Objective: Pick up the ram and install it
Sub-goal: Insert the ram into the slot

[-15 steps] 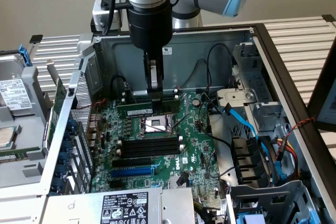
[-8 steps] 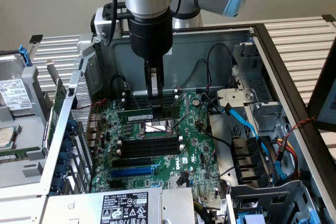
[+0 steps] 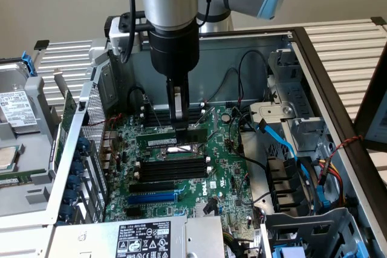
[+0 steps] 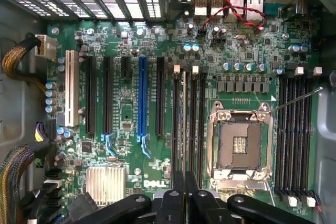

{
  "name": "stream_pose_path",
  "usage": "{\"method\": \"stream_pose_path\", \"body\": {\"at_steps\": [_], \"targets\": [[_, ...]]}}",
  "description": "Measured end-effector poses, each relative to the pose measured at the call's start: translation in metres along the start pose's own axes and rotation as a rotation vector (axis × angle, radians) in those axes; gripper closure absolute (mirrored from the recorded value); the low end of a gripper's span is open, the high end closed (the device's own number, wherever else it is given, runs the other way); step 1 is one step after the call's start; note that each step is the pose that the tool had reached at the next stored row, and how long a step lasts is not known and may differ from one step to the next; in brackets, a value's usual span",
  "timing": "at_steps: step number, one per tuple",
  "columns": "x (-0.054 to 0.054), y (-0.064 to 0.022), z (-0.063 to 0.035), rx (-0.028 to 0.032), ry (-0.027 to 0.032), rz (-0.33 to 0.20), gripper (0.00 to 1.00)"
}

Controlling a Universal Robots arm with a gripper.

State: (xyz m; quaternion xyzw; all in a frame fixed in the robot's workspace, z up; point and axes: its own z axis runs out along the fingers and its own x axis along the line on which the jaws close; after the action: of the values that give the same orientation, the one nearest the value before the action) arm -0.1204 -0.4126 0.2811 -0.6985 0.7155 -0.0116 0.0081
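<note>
1. The arm reached down into an open computer case (image 3: 254,43), its end effector (image 3: 178,126) low over the motherboard (image 3: 221,170).
2. The end effector's fingers (image 3: 176,104) stood narrow, close together, and clamped the ram (image 3: 162,141) on both sides.
3. In the exterior view the ram was held on edge in the air, its green side and white label showing, above the memory slots on the near side of the CPU socket (image 3: 187,148).
4. In the wrist view the ram (image 4: 184,124) appeared edge-on as a thin pale line. It ran along the black memory slots (image 4: 193,124) and ended between the fingertips of the end effector (image 4: 185,182).
5. That bank of slots lay between the open CPU socket (image 4: 240,142) and the blue expansion slot (image 4: 141,98).
6. The ram was not yet in its slot.
7. In the exterior view, these black memory slots (image 3: 172,170) lay on the near side of the socket, with the blue expansion slot (image 3: 154,198) nearer again.
</note>
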Motion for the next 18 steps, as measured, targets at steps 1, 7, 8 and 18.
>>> {"method": "stream_pose_path", "body": {"at_steps": [1,7,8,18], "targets": [[0.0,0.0,0.0016,0.0,0.0,0.0,0.88],[-0.002,0.0003,0.0098,-0.0002,-0.0008,0.001,0.88],[-0.002,0.0003,0.0112,0.0,-0.0011,0.001,0.88],[0.0,0.0005,0.0201,0.0,-0.0029,0.001,0.88]]}}
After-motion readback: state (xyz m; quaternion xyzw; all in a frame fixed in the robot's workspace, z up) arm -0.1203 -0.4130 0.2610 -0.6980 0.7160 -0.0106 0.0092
